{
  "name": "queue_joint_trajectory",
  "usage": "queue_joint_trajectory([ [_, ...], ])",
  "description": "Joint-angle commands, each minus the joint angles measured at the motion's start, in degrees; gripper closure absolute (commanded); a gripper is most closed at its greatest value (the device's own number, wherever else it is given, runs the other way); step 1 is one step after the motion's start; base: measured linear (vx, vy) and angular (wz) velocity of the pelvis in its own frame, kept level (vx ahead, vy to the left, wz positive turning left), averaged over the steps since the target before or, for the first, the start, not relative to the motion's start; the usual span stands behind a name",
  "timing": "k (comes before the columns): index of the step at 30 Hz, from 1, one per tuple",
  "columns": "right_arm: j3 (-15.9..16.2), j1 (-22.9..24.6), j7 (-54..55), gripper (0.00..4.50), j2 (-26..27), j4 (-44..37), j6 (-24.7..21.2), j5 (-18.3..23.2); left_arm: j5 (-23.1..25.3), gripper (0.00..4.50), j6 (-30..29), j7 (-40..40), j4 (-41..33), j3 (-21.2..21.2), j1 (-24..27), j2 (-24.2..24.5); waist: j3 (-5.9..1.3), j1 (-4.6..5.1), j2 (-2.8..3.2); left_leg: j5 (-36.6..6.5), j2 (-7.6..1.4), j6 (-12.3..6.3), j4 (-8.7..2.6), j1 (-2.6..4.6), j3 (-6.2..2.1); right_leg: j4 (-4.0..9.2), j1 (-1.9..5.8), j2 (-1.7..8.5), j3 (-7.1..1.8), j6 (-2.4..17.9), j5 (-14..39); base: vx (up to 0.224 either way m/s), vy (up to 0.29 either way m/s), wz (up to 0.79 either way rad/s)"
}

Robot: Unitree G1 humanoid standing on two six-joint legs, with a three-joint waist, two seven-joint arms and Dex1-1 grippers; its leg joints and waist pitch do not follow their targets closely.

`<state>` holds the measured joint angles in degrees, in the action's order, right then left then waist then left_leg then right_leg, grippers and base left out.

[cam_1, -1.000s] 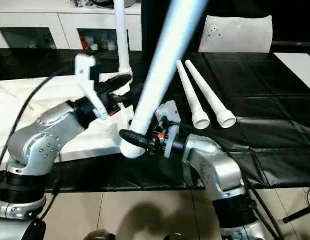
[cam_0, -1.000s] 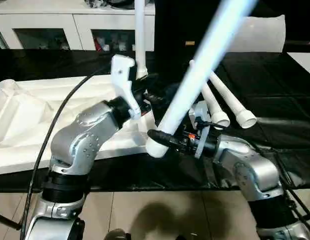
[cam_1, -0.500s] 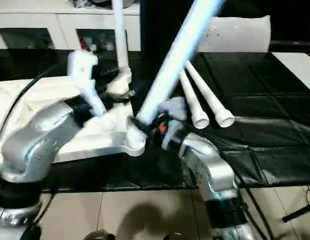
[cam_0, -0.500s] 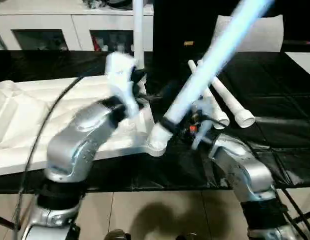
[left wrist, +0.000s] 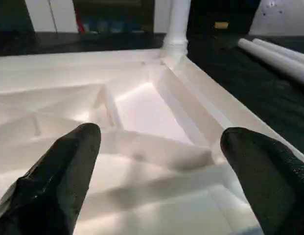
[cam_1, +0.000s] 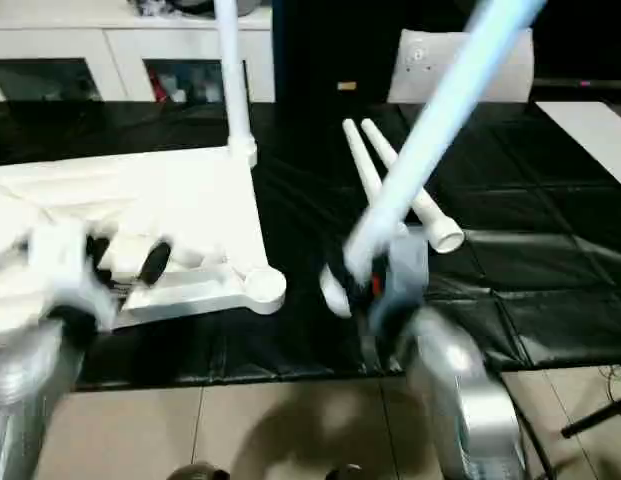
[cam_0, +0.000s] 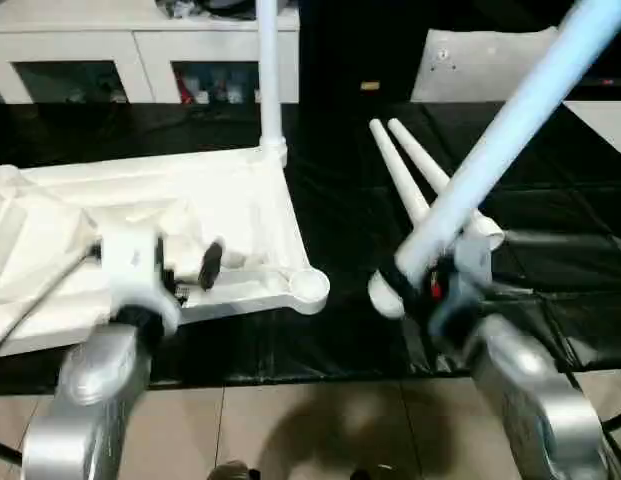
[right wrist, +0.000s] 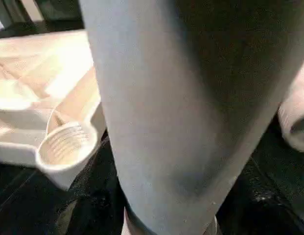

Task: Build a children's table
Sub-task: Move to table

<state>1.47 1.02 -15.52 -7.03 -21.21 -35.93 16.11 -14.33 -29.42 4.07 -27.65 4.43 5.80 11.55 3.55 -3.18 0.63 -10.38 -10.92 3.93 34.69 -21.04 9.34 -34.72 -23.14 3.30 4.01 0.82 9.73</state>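
While the right gripper (cam_0: 415,285) is clamping a tilted table leg (cam_0: 490,155), the left gripper (left wrist: 156,166) is hovering wide open above the tabletop (cam_0: 230,200). The threaded socket (right wrist: 66,144) is sitting beside the fingers, so a slanted entry risks jamming.

Left forearm (cam_0: 90,400): rounded silver metal shell, white plastic block at wrist, black fingers (left wrist: 58,181) with matte, finely textured surface, blunt rounded tips. Thin cable runs in from the side toward the left wrist. Right forearm (cam_0: 535,400): same silver casing, grey-white wrist housing, small red-orange mark by the dark gripper base.
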Motion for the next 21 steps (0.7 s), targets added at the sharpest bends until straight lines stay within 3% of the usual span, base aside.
queue_joint_trajectory([
  [1,-1.5,0.2,1.6,2.59,1.3,-2.2,-0.1,1.6,0.2,0.0,1.3,-0.5,-1.5,-0.7,-0.5,-0.6,-2.92,0.37,0.04,-21.5,-0.68,0.72,-3.89,0.76,-0.87,7.71,0.91,3.23,-1.56,-3.5,38.1,0.0,0.0,0.0],
  [2,-1.5,0.2,1.6,2.59,1.3,-2.2,-0.1,1.6,0.2,0.0,1.3,-0.5,-1.5,-0.7,-0.5,-0.6,-2.83,0.49,0.05,-22.2,-0.61,0.71,-3.88,0.86,-0.87,7.97,0.75,3.15,-1.41,-3.7,38.6,0.0,0.0,0.0],
  [3,-2.5,0.6,1.7,2.59,2.4,-1.5,0.9,2.5,0.4,0.0,3.0,0.1,-0.6,-1.1,-0.9,-0.9,-2.96,0.7,-0.2,-23.2,-0.6,0.67,-4.04,0.86,-1.15,8.05,1.12,3.16,-1.13,-4.3,38.2,0.0,0.0,0.0],
  [4,-2.7,0.6,1.7,2.59,2.7,-1.2,1.3,2.7,0.7,0.0,3.5,0.1,-0.3,-1.3,-1.1,-0.9,-2.92,0.72,0.14,-23.8,-0.81,0.77,-4.23,1.04,-1.28,8.04,1.03,3.22,-1.16,-4.0,37.7,0.0,0.0,0.0],
  [6,-3.2,0.6,1.4,2.59,3.6,-0.1,2.3,3.5,1.6,0.0,5.1,0.2,1.1,-1.7,-1.6,-0.8,-2.94,1.34,0.21,-25.8,-1.07,1.06,-4.73,1.08,-1.66,8.1,1.37,3.16,-0.92,-3.3,35.3,0.0,0.0,0.0],
  [8,-2.8,0.5,0.8,2.59,3.7,0.3,2.8,3.6,2.5,0.0,5.8,-0.2,2.1,-1.8,-2.1,-0.8,-2.89,1.75,0.36,-29.0,-1.22,1.44,-5.02,1.67,-1.93,8.09,1.68,3.2,-0.63,-2.9,35.9,0.0,0.0,0.0],
  [9,-1.7,0.4,0.4,2.59,3.0,0.2,3.0,2.9,2.7,0.0,5.9,-0.5,2.1,-1.8,-2.0,-1.1,-2.41,2.32,0.59,-35.2,-1.36,2.05,-5.34,2.67,-2.42,8.6,2.03,3.04,0.17,-3.3,38.9,0.0,0.0,0.0],
  [10,-1.3,0.2,0.3,2.59,2.8,0.2,2.9,2.7,3.0,0.0,6.0,-0.6,1.9,-1.9,-1.8,-1.4,-2.07,2.61,0.68,-38.4,-1.46,2.15,-5.39,3.57,-2.54,9.12,1.91,2.67,0.91,-3.3,40.6,0.0,0.0,0.0],
  [11,-1.2,0.1,0.2,2.59,2.8,0.3,2.8,2.7,3.1,0.0,6.1,-0.5,1.6,-2.1,-1.5,-1.6,-1.54,3.43,1.09,-43.8,-1.81,2.04,-5.48,5.48,-2.82,10.19,2.1,1.76,2.96,-3.3,40.8,0.0,0.0,0.0],
  [12,-0.7,0.0,-0.6,2.59,2.4,0.3,2.6,2.8,3.4,0.0,6.0,-0.2,1.1,-2.6,-0.9,-1.7,-0.2,4.05,1.82,-52.7,-4.11,1.89,-9.46,4.27,-3.05,6.26,4.78,-0.06,5.12,-2.0,34.7,0.0,0.0,0.0],
  [13,-0.6,0.0,-0.7,2.59,2.3,0.3,2.6,2.8,3.4,0.0,6.0,-0.2,1.1,-2.7,-0.8,-1.6,0.01,1.18,1.94,-59.8,-6.86,2.25,-14.27,-0.82,-1.61,-7.7,9.45,0.61,2.94,0.4,19.6,0.0,0.0,0.0],
  [14,-0.4,-0.1,-1.0,2.59,2.2,0.2,2.6,2.7,3.5,0.0,6.1,-0.1,1.1,-2.8,-0.7,-1.6,-0.6,-0.89,1.94,-58.8,-6.38,0.35,-13.04,0.44,-0.49,-8.07,8.45,0.76,1.97,0.8,17.5,0.0,0.0,0.0],
  [15,0.1,0.0,-1.5,2.59,1.9,0.3,2.9,2.6,3.7,0.0,6.7,0.1,1.4,-3.0,-0.4,-1.5,-1.48,0.37,-0.88,-50.4,-4.74,-0.8,-7.5,4.1,0.27,-4.42,6.59,2.98,-3.59,-0.6,37.0,0.085,-0.137,-0.04],
  [16,0.7,0.1,-1.9,2.59,1.5,0.7,3.3,2.0,4.1,0.0,7.4,0.1,2.1,-3.2,-0.1,-1.4,0.16,-0.86,-2.88,-24.5,0.94,-3.45,7.9,0.86,-0.86,10.38,5.39,13.65,-2.9,-3.8,70.6,0.085,-0.137,-0.04],
  [17,0.8,0.1,-2.1,2.59,1.3,0.7,3.4,1.9,4.3,0.0,7.6,0.1,2.3,-3.3,0.0,-1.4,-0.78,-1.47,0.33,-11.6,0.83,-4.65,10.31,0.9,-3.0,12.11,5.42,16.4,-6.82,-0.3,70.9,0.08,-0.077,0.12],
  [18,0.9,0.2,-2.5,2.59,0.7,0.2,3.5,2.1,4.3,0.0,7.7,0.3,2.3,-3.8,0.1,-1.7,-1.72,-0.71,-1.61,-8.7,0.89,-5.36,11.99,-5.54,-4.25,8.5,10.43,15.93,-2.97,-0.6,63.4,0.094,0.015,0.52],
  [19,0.8,0.3,-2.7,2.59,0.3,-0.1,3.5,2.3,4.4,0.0,7.8,0.5,2.2,-4.3,0.1,-2.0,-1.66,-1.62,-1.3,-9.1,-0.02,-5.88,9.59,-4.48,-4.05,9.02,10.59,15.33,-3.21,1.3,57.7,0.094,0.015,0.52],
  [20,0.8,0.3,-2.7,2.59,0.2,-0.3,3.5,2.4,4.5,0.0,7.8,0.7,2.2,-4.5,0.1,-2.0,-1.89,-1.48,-0.88,-9.0,-0.18,-8.35,7.2,-4.4,-3.56,8.45,12.02,13.5,-0.35,4.9,46.9,0.141,-0.003,0.68],
  [21,0.7,0.4,-3.0,2.59,-0.3,-0.2,3.7,2.2,5.0,0.0,8.1,1.1,2.2,-5.1,0.3,-2.0,-2.58,-1.29,0.57,-7.3,-0.11,-10.38,3.79,-2.89,-2.94,8.52,13.34,10.53,2.78,6.6,37.9,0.129,0.025,0.83],
])
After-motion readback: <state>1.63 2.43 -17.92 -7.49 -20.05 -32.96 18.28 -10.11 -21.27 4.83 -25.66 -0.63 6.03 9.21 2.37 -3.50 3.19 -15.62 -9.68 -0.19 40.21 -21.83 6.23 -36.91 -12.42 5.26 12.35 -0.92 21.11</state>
